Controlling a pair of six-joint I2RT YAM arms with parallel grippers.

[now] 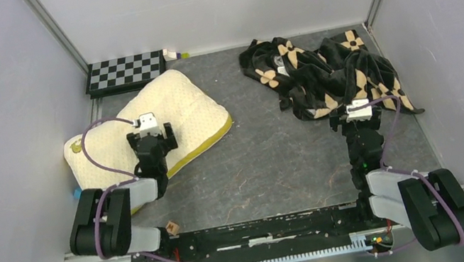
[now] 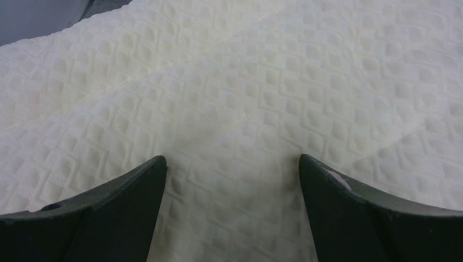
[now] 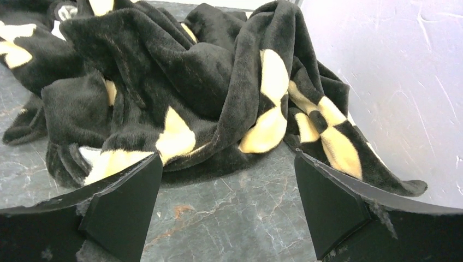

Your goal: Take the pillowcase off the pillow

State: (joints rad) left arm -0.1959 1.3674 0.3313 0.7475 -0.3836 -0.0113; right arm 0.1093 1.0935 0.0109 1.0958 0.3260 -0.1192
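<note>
The cream quilted pillow (image 1: 167,106) lies bare at the left of the table, its yellow-olive band along the near edge. It fills the left wrist view (image 2: 235,82). My left gripper (image 1: 150,125) hovers over the pillow's middle, open and empty (image 2: 232,164). The black pillowcase (image 1: 323,71) with tan flowers lies crumpled in a heap at the back right, apart from the pillow. My right gripper (image 1: 357,109) is at the heap's near edge, open and empty (image 3: 226,164), just short of the fabric (image 3: 191,82).
A black-and-white checkerboard (image 1: 126,71) lies at the back left by the wall. White walls close in the left, back and right sides (image 3: 393,82). A small tan block (image 1: 173,227) sits near the left arm's base.
</note>
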